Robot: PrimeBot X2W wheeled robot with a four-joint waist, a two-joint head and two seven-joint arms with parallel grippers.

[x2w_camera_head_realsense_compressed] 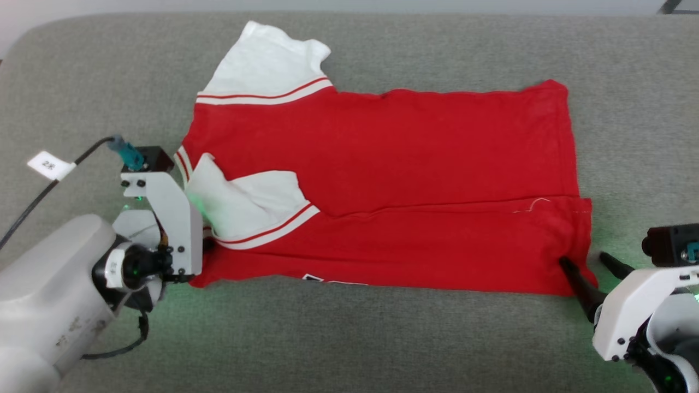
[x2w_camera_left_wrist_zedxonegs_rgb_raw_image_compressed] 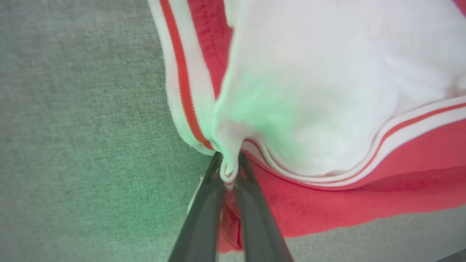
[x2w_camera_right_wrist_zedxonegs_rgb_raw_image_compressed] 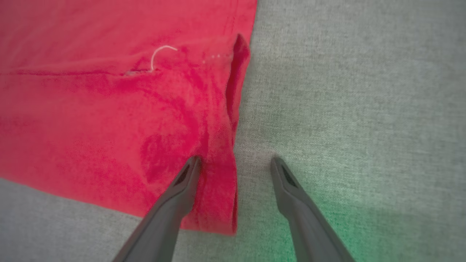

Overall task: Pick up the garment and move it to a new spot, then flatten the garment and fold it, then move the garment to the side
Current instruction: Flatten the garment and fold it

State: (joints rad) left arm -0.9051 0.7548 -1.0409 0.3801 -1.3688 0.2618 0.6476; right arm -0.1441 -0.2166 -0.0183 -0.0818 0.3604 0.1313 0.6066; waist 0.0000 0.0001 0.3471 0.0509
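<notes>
lying flat on the grey bench (x2w_camera_head_realsense_compressed: 349, 338), near edge folded over: the garment (x2w_camera_head_realsense_compressed: 382, 180). pinched shut on its near white sleeve's edge: left pincer (x2w_camera_left_wrist_zedxonegs_rgb_raw_image_compressed: 229, 174). gaping wide at the hem corner, holding nothing: right pincer (x2w_camera_right_wrist_zedxonegs_rgb_raw_image_compressed: 236, 160), one finger over red cloth, one over bare bench.

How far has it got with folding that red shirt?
The garment lies flat on the grey surface, its near edge and one white sleeve already folded in. In hand: the left gripper is shut on its sleeve end; the right gripper stands open astride the hem corner. Further folds and moving it aside remain.
</notes>
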